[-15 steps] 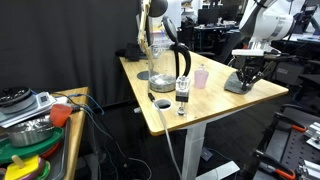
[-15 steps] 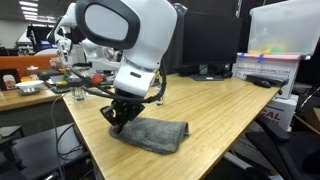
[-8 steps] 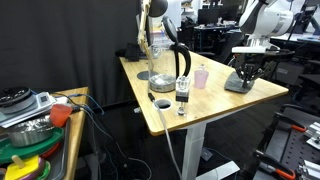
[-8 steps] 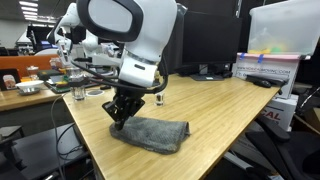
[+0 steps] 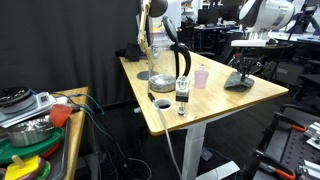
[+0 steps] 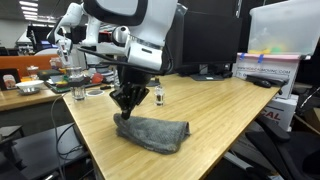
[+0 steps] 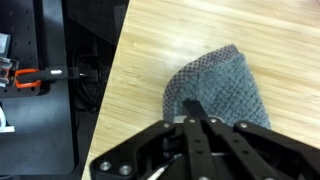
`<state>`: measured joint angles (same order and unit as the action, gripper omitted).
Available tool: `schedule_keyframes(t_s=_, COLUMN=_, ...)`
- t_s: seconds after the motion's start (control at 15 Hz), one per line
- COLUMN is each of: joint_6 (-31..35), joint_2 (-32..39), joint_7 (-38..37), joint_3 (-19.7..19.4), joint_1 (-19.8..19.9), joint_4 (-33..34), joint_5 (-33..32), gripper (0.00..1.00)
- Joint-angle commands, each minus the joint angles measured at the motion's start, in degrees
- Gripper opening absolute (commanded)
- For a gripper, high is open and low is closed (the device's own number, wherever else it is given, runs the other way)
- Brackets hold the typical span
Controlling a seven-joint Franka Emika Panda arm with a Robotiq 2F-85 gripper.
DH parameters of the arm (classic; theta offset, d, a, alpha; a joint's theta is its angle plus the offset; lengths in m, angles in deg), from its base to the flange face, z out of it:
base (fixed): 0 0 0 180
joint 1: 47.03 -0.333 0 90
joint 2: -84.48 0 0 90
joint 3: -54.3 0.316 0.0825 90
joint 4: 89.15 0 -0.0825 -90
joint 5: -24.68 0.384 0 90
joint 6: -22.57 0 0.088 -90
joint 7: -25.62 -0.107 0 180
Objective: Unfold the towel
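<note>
Near the edge of the worktop (image 6: 225,108) lies the towel (image 6: 155,132), a folded grey-green bundle. The end effector (image 6: 127,102) stands over one end of it with its fingers clenched, as it seems on a thin fold of the cloth. We judge that this pinch is small, so the fold can slip out during lifting. If the layers cling together, the whole towel may drag and slide off the edge instead of opening.
</note>
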<state>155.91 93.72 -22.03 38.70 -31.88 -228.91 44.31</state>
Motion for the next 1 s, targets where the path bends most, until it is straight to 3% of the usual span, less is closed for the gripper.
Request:
schedule_keyframes(t_s=0.0, joint_6=-2.85, joint_2=1.08, joint_7=-1.32, joint_3=-0.72, joint_1=-0.82, joint_4=2.94, joint_5=-4.22, gripper=0.00)
schedule_keyframes(t_s=0.47, joint_6=-3.87, joint_2=2.60, joint_7=-9.92, joint_3=-0.28, joint_1=-4.45, joint_4=9.88, joint_5=-20.30, gripper=0.00)
schedule_keyframes(t_s=0.93, joint_6=-6.22, joint_2=8.41, joint_7=-15.70, joint_3=0.87, joint_1=-11.02, joint_4=16.30, joint_5=-34.38, gripper=0.00)
